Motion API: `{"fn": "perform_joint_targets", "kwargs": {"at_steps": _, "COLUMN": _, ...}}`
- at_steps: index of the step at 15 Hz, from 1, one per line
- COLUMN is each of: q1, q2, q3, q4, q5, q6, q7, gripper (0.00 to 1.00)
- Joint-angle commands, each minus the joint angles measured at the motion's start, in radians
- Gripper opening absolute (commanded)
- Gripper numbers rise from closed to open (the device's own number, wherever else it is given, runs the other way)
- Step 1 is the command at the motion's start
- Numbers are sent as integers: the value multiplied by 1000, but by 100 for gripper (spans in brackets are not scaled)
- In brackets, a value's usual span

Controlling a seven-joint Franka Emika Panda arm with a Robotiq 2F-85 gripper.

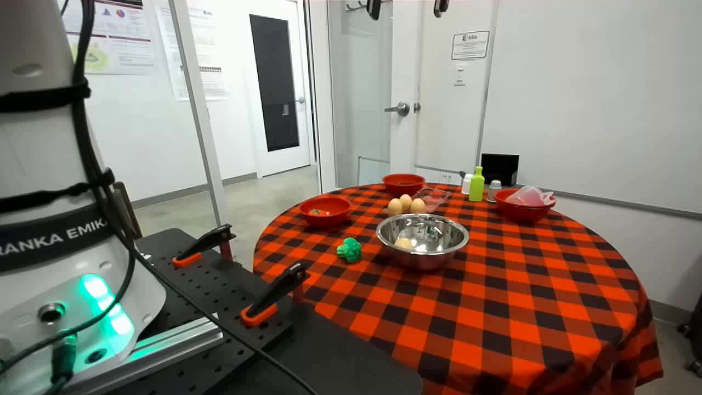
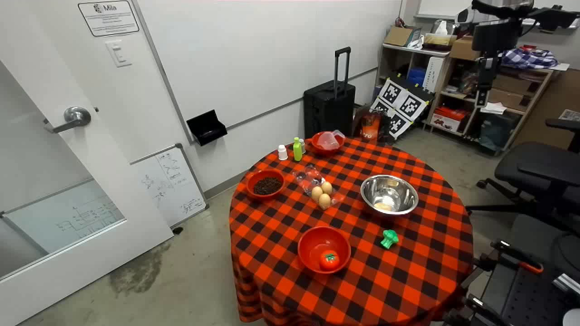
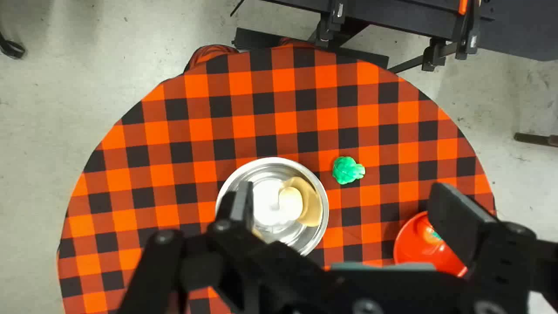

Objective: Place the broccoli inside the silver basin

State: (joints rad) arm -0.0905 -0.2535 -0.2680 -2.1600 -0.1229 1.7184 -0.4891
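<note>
The broccoli (image 1: 349, 250) is a small bright green lump lying on the checked tablecloth beside the silver basin (image 1: 423, 260). In an exterior view the broccoli (image 2: 389, 238) lies between the basin (image 2: 394, 213) and a red bowl. The shiny basin holds one egg (image 3: 290, 203). In the wrist view the broccoli (image 3: 347, 170) lies to the right of the basin (image 3: 244, 169), apart from it. My gripper (image 3: 342, 189) is open and empty, its fingers wide apart, high above the table. Its fingertips (image 1: 407, 8) show at the top edge of an exterior view, and the gripper also shows at the upper right (image 2: 482, 97).
A red bowl (image 2: 312, 246) with a tomato (image 2: 329, 260) stands near the broccoli. Several eggs (image 2: 321, 194) sit in a clear carton. A red bowl of dark beans (image 2: 266, 185), a yellow-green bottle (image 2: 297, 150), white shakers and another red bowl (image 2: 327, 147) stand farther off.
</note>
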Motion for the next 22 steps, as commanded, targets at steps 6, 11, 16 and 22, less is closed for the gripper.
{"fn": "perform_joint_targets", "kwargs": {"at_steps": 6, "q1": -4, "q2": 46, "q3": 39, "q4": 6, "q5": 19, "q6": -2, "q7": 23, "gripper": 100}}
{"fn": "perform_joint_targets", "kwargs": {"at_steps": 11, "q1": 5, "q2": 115, "q3": 79, "q4": -7, "q5": 41, "q6": 22, "q7": 37, "gripper": 100}}
{"fn": "perform_joint_targets", "kwargs": {"at_steps": 16, "q1": 11, "q2": 195, "q3": 125, "q4": -25, "q5": 31, "q6": 141, "q7": 49, "gripper": 100}}
{"fn": "perform_joint_targets", "kwargs": {"at_steps": 22, "q1": 22, "q2": 343, "q3": 181, "q4": -31, "q5": 29, "q6": 323, "q7": 93, "gripper": 100}}
